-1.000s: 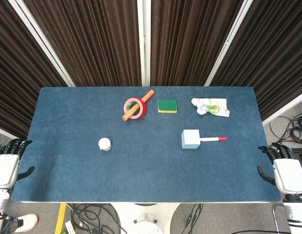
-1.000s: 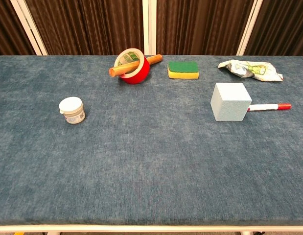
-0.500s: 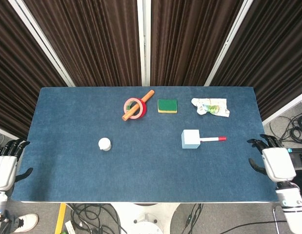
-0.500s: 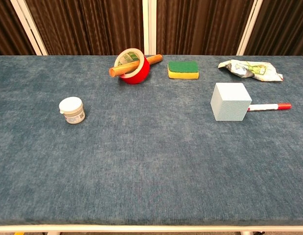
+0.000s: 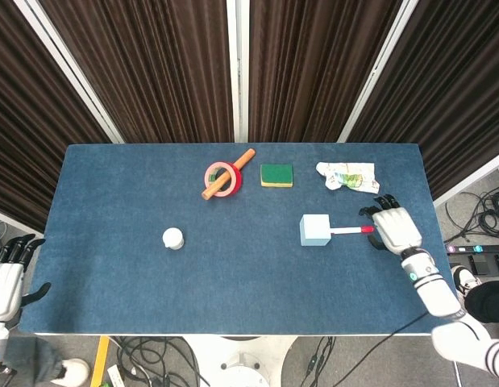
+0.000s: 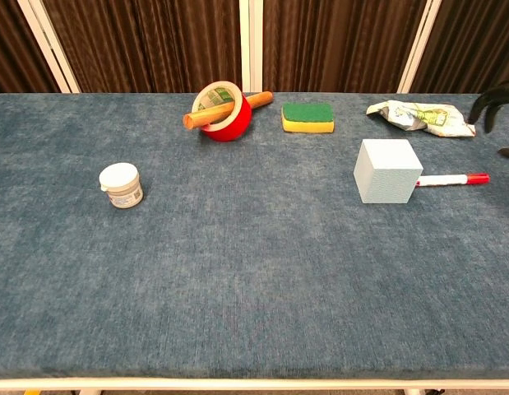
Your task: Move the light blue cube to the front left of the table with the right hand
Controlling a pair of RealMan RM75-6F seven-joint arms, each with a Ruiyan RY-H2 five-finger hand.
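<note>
Watching right hand (image 5: 394, 228) hover empty, fingers spread, just right of marker (image 5: 351, 230). Cube (image 5: 315, 230) sits right of centre, marker touching it. Risk, I reckon: fingers snag marker, shove cube askew.

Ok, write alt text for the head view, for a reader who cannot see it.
Overhead view of a blue table: the right hand, fingers spread, hovers beside a red-capped marker that touches the light blue cube. The left hand hangs off the table's front left corner.

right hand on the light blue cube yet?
No, in the head view the right hand hovers open near the marker's red cap, apart from the light blue cube.
</note>
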